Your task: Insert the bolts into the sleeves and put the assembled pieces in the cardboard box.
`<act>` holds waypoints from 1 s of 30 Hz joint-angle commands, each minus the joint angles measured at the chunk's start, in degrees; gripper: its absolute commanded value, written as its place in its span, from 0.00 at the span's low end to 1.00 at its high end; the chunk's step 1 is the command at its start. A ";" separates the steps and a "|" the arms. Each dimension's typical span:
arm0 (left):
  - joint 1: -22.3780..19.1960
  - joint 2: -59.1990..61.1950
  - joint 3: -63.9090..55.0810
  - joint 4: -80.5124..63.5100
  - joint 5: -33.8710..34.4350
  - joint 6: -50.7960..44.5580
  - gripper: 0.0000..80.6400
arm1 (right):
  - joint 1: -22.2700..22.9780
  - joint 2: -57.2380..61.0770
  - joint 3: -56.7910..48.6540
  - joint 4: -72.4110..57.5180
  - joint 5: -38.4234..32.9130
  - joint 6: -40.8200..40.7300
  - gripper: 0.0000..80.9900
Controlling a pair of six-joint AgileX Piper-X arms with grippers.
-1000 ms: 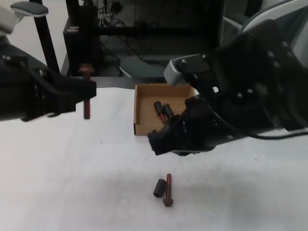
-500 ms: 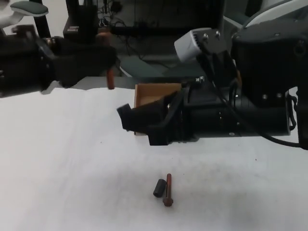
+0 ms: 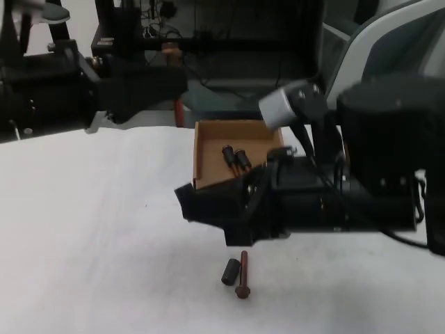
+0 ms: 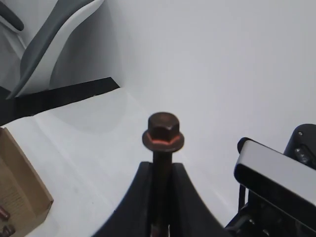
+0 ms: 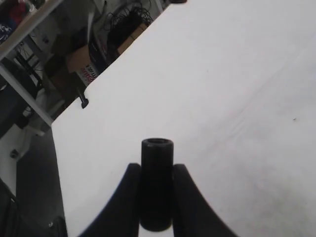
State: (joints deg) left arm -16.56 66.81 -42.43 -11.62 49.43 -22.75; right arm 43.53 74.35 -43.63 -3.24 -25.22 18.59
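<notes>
Left gripper [image 4: 160,173] clamped on bolt [image 4: 163,133] shank, hex head proud beyond fingertips. Right gripper [image 5: 156,170] clamped on sleeve [image 5: 157,148], open bore just past fingertips. Both parts probably steel: stiff, smooth, light. May twist in grip, so hold mid-length, square. Second bolt [image 3: 243,273] and second sleeve [image 3: 230,271] touching on counter [image 3: 104,243], below right gripper. Cardboard box [image 3: 208,139] just beyond it.

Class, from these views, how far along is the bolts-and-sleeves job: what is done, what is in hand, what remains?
Done: two dark pieces, apparently assembled, lie in the cardboard box. In hand: the left gripper holds a bolt, the right gripper a sleeve, not yet joined. Left: joining and boxing that pair, then the loose bolt and loose sleeve lying side by side on the bench.
</notes>
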 commanded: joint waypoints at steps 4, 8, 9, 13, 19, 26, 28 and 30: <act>-3.22 3.12 -0.53 -1.33 0.68 2.42 0.02 | -0.89 -0.52 2.11 -8.49 -1.09 3.61 0.01; -3.53 3.84 -0.53 -1.97 -3.37 2.66 0.02 | -3.15 -0.52 2.11 -9.26 -2.66 3.82 0.01; -3.35 3.84 -0.53 -1.97 -3.29 2.64 0.02 | -3.82 -0.52 2.11 -9.58 -3.15 3.90 0.01; -3.27 3.84 -0.53 -1.97 -3.14 2.65 0.02 | -5.86 -0.52 2.11 -9.97 -4.55 4.30 0.01; -3.27 3.84 -0.71 -4.31 -4.47 2.65 0.02 | -6.38 -0.52 2.11 -9.97 -5.95 4.48 0.01; -3.54 3.84 -0.74 -4.29 -4.49 1.16 0.02 | -6.38 -0.52 2.11 -9.97 -5.95 4.48 0.01; -3.54 3.84 -0.74 -4.29 -4.49 1.09 0.02 | -6.38 -0.52 2.11 -9.97 -5.95 4.48 0.01; -3.54 3.84 -0.74 -4.29 -4.49 0.82 0.02 | -6.38 -0.33 2.11 -10.42 -5.94 4.35 0.01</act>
State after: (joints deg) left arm -19.94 70.89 -42.51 -14.14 44.81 -21.77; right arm 37.36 74.35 -41.47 -12.34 -30.65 23.04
